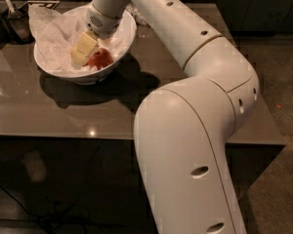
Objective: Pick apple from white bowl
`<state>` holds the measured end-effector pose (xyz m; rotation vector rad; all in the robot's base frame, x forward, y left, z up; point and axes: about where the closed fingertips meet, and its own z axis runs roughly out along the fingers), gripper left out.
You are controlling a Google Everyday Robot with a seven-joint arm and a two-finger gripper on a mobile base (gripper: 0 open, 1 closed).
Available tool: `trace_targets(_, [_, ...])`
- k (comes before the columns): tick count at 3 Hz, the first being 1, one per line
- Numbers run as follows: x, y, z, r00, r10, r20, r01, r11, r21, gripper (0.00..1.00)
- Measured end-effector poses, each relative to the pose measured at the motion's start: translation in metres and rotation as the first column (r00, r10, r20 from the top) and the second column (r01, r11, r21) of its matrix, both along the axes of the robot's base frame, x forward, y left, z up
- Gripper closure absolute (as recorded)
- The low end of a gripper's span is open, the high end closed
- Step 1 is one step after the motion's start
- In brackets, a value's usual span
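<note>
The white bowl [49, 65] stands on the far left of the grey table, lined with crumpled white paper [53, 33]. The red-orange apple [101, 59] lies in the bowl on its right side. My gripper [81, 56], cream-coloured, reaches down into the bowl from the upper right, and its tip sits right against the apple's left side. My white arm runs from the bowl across the right of the view. A paler apple does not show.
The table [63, 111] has its front edge close to me, with dark floor below. Dark items [12, 21] stand at the back left corner. A small clear object [139, 17] lies behind the bowl. My arm's big segments fill the lower right.
</note>
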<state>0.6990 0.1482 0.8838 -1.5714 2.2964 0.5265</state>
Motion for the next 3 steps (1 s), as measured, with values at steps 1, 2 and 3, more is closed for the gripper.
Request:
trace_targets(1, [0.005,-0.009,-0.003,0.9999,-0.005,0.01,0.005,1.0,0.002,0.08])
trace_targets(2, [0.013,-0.02,-0.01,0.9997,-0.02,0.016,0.02,1.0,0.0,0.08])
trace_targets(3, [0.019,-0.031,-0.018,0.9991,-0.041,0.01,0.041,0.999,-0.005,0.08])
